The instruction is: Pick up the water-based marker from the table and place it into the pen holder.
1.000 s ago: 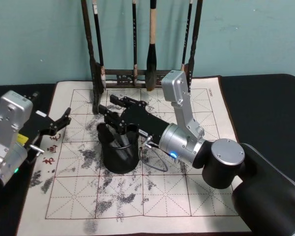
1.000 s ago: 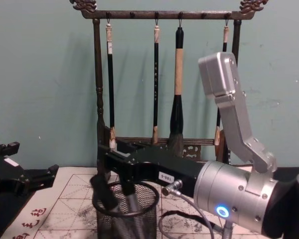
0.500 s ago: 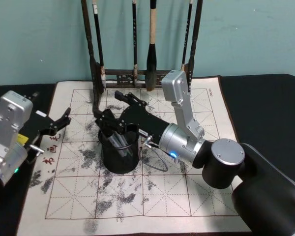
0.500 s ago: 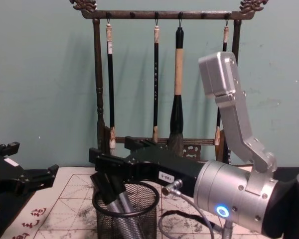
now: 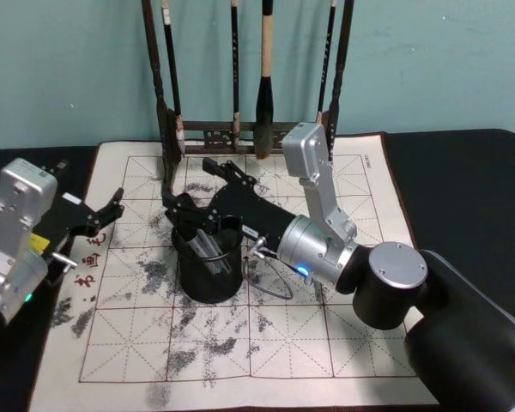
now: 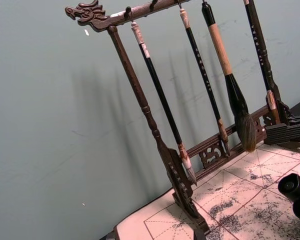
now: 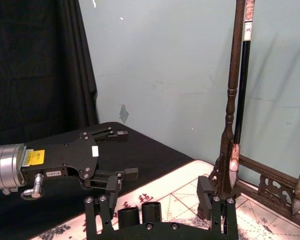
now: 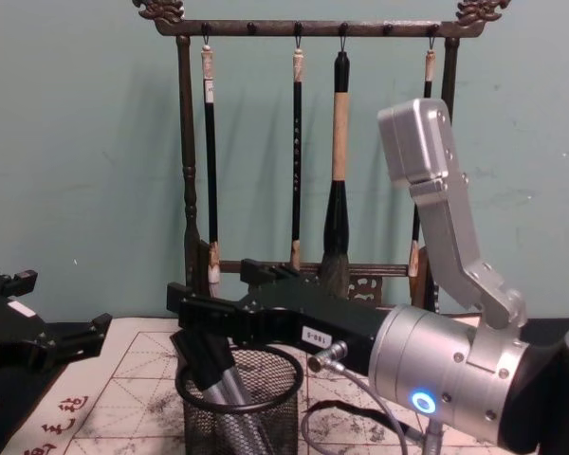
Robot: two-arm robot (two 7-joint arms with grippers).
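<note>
Marker's in the cup, right gripper sits open right over it

Near to far: pen holder (image 8: 239,403) sits on the white mat of the table (image 5: 326,343), w/ the water-based marker (image 8: 229,400) inside, leaning, long axis tilted up toward the robot's left. Right gripper (image 5: 196,209) is directly above the rim, jaws spread wide, gripping nothing afaict, so the next move is prob straight up and out. Left gripper (image 5: 99,215) is parked open, well off to the left. Marker's lower end is hidden by mesh; brush rack (image 8: 308,142) behind.
</note>
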